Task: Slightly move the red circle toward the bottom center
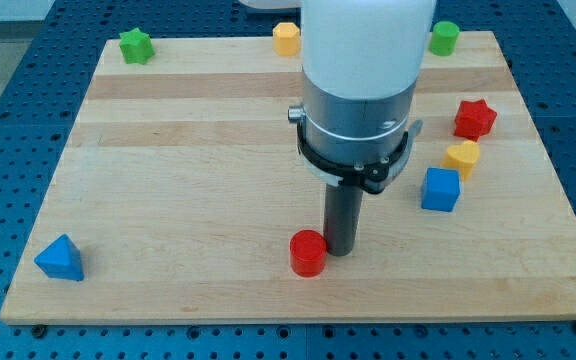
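The red circle (308, 252) is a short red cylinder standing on the wooden board (188, 170) near the bottom centre. My tip (341, 251) is the lower end of the dark rod, down on the board right beside the red circle, on its right side and touching or nearly touching it. The arm's white and grey body hangs above the board's middle and hides part of it.
A blue triangle (60, 258) lies at bottom left. A blue cube (440, 189), a yellow block (462, 157) and a red star (475, 118) sit at the right. A green star (136, 45), a yellow block (286, 38) and a green circle (444, 37) line the top edge.
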